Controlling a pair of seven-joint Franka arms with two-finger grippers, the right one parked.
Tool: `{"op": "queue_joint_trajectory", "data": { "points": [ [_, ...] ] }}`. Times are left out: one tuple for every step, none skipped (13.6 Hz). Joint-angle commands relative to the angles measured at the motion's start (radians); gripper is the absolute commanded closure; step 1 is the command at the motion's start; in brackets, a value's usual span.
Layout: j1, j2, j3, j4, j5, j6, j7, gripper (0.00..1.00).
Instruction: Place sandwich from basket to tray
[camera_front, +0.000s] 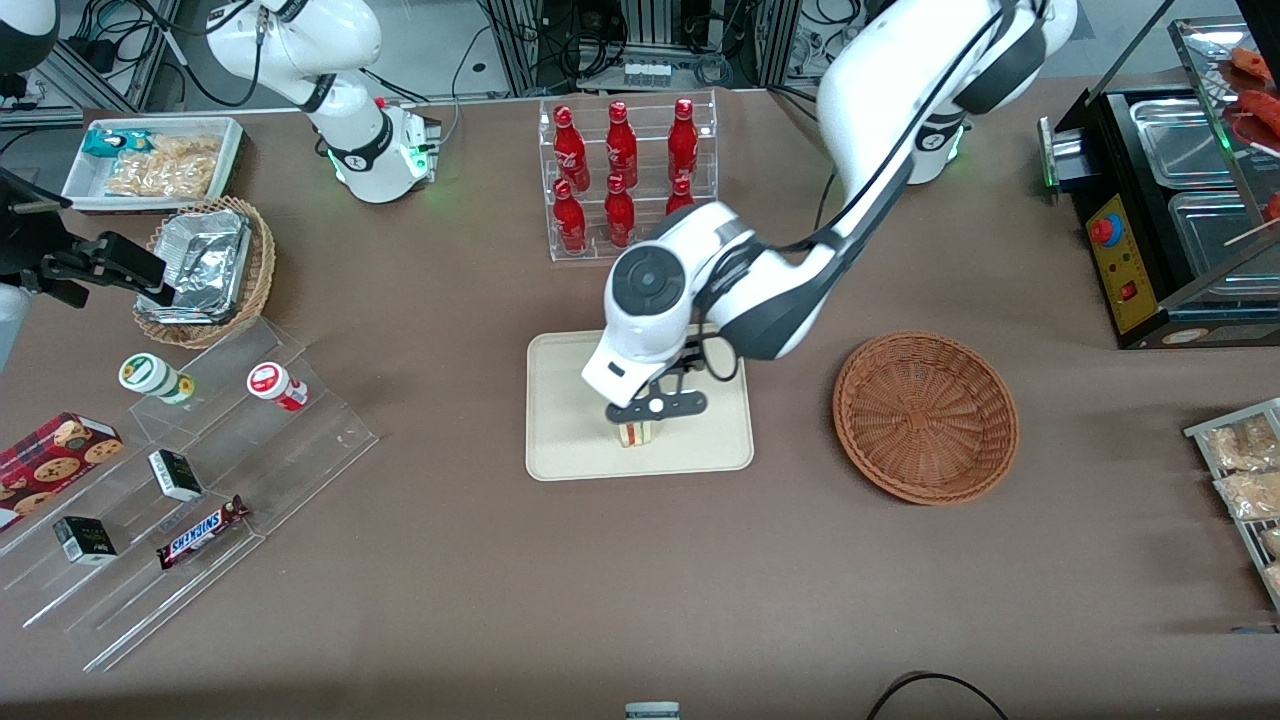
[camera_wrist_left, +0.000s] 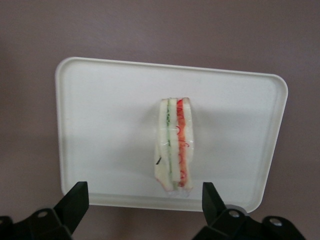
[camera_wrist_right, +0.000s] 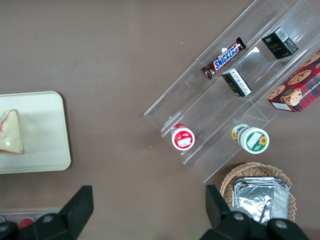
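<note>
Since the sandwich (camera_wrist_left: 175, 147) already sits on the tray (camera_wrist_left: 100, 125), standing on edge, the hand (camera_front: 652, 408) hovers just above with fingers apart, gripping nothing; looks light and squashy, best pinched gently across the bread faces.

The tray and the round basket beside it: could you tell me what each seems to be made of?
The tray looks like smooth matte cream plastic, moulded with rounded corners and a low rim. The basket appears to be reddish-brown woven wicker, with strands radiating from its centre. The open gripper hovers over the sandwich on the tray.
</note>
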Motion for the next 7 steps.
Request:
{"op": "queue_joint_trajectory", "data": {
  "points": [
    [0.026,-0.09,0.005,-0.027,0.011,-0.08,0.004,0.0],
    [0.026,-0.108,0.008,-0.028,0.014,-0.097,0.007,0.0],
    [0.041,-0.125,0.025,-0.03,0.014,-0.12,-0.008,0.0],
    [0.052,-0.131,0.028,-0.03,0.009,-0.152,-0.015,0.0],
    [0.057,-0.15,0.033,-0.031,0.009,-0.192,-0.039,0.0],
    [0.084,-0.164,0.033,-0.044,0.012,-0.226,-0.056,0.0],
    [0.125,-0.19,0.031,-0.076,0.009,-0.229,-0.052,0.0]
  ]
}}
